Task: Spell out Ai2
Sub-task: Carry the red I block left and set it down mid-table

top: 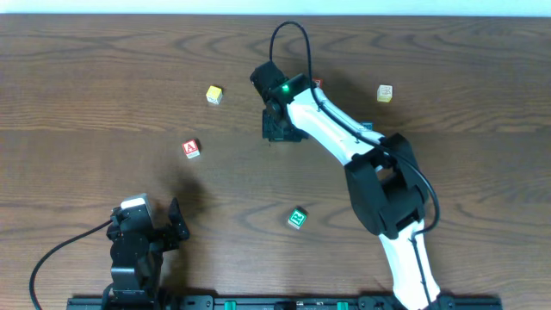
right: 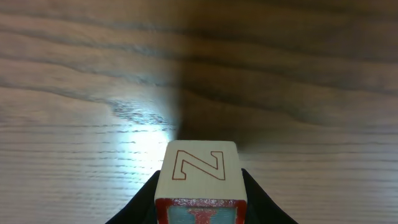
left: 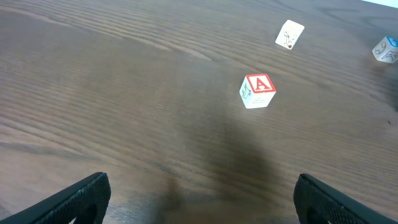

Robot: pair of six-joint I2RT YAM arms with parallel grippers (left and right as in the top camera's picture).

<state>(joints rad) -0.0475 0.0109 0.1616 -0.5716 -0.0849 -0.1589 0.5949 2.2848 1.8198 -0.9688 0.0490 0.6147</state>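
My right gripper (right: 200,208) is shut on a wooden block (right: 199,167) with a red outlined N on top and a red-bordered blue face toward the camera. In the overhead view this gripper (top: 278,127) is at the upper middle of the table and hides the block. A red A block (top: 191,149) lies left of it and also shows in the left wrist view (left: 257,91). A green block (top: 297,219) lies at the lower middle. My left gripper (left: 199,205) is open and empty, raised at the front left (top: 148,222).
A yellow block (top: 214,95) lies at the upper left of the right gripper, a pale block (top: 385,92) at the upper right. The left wrist view shows a white block (left: 290,34) and another block (left: 385,48) at its right edge. The right arm (top: 379,181) crosses the table's right half.
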